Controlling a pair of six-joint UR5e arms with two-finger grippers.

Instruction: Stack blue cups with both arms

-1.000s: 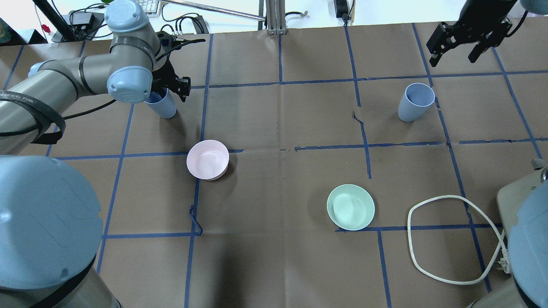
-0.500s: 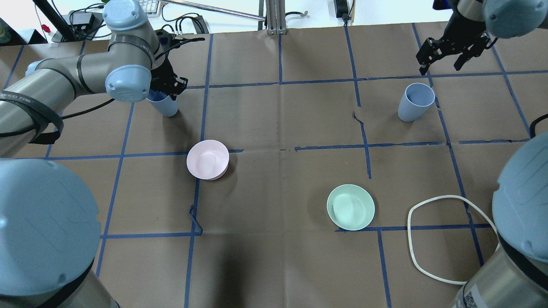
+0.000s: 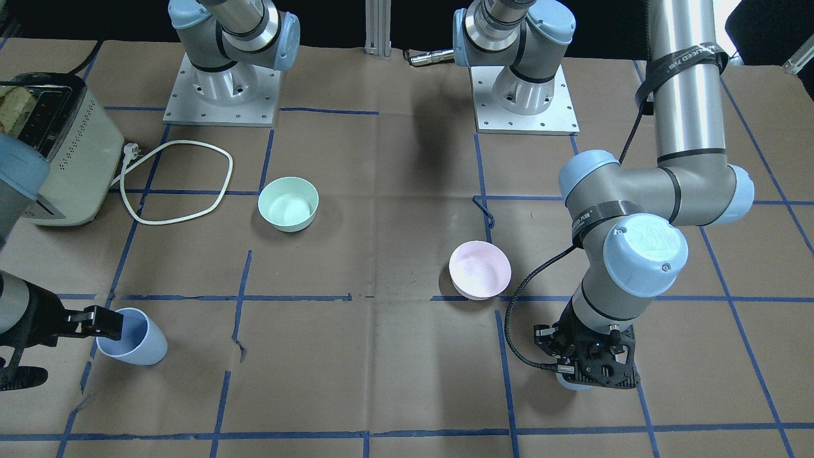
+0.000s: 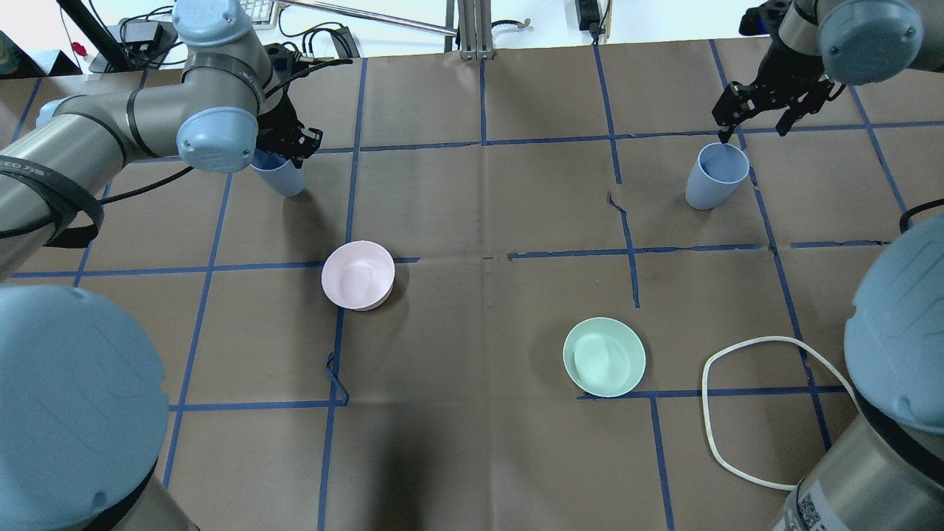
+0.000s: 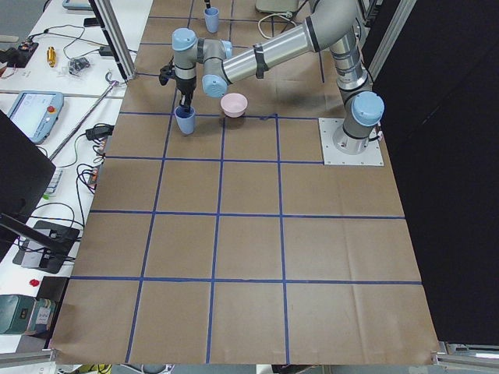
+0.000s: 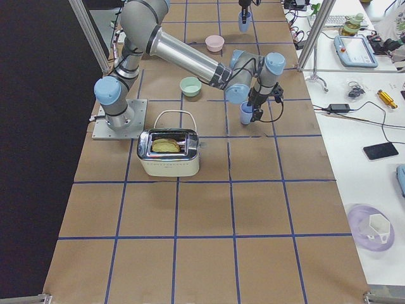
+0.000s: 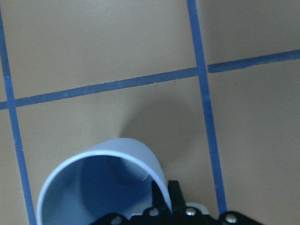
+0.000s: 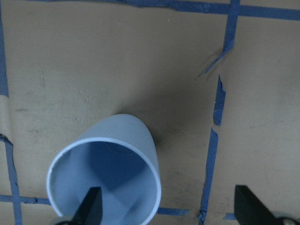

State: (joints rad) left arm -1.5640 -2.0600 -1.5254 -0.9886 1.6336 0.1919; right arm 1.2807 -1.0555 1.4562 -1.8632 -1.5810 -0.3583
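Note:
Of two pale blue cups, the right one stands upright on the brown table and the left one is lifted just off it. My left gripper point(image 4: 291, 147) is shut on the rim of the left cup point(image 4: 281, 175). In the left wrist view its fingers point(image 7: 165, 194) pinch the cup's wall point(image 7: 101, 183). In the front view the gripper point(image 3: 588, 375) covers nearly all of that cup. My right gripper point(image 4: 754, 127) is open over the far rim of the right cup point(image 4: 714, 177). In the right wrist view one finger point(image 8: 91, 207) is above this cup's opening and the other is well outside.
A pale pink bowl point(image 4: 358, 274) sits left of centre and a mint-green bowl point(image 4: 604, 357) right of centre. A white cord loop point(image 4: 737, 413) lies at the near right. It runs to a toaster point(image 3: 57, 159). Blue tape lines cross the table.
My left gripper has closed on the left cup's rim. My right gripper has come down and inward, from beyond the right cup to over its far rim.

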